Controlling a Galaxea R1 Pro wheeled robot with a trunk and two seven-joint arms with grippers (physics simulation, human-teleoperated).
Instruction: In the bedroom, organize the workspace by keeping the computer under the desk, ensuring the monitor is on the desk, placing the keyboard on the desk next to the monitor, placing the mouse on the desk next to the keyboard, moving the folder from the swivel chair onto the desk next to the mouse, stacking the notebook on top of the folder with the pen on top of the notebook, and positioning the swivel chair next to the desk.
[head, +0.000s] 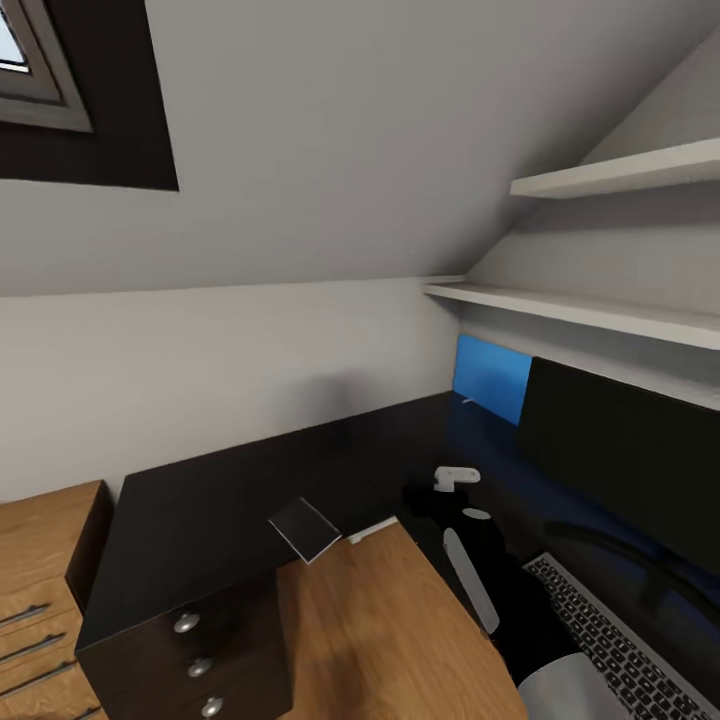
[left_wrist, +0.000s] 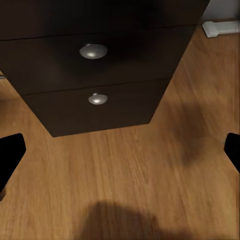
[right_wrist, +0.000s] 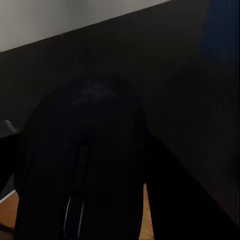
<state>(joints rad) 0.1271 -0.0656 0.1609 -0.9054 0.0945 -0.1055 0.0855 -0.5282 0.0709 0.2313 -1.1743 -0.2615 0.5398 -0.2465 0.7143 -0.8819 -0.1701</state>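
Observation:
The glossy black desk runs along the wall, with its drawer unit by the wooden floor. On its right stand the black monitor and the keyboard. A blue panel stands upright against the back wall behind the monitor. My right gripper hovers over the desk's middle, shut on the black mouse, which looms large between its fingers. A small grey flat pad, possibly the notebook, lies at the desk's inner edge. My left gripper is open, well above the floor, facing the drawers.
A low light-wood cabinet stands left of the desk. Two white shelves hang above the monitor under a sloped ceiling. The desk's white leg foot rests on the floor beside the drawer unit.

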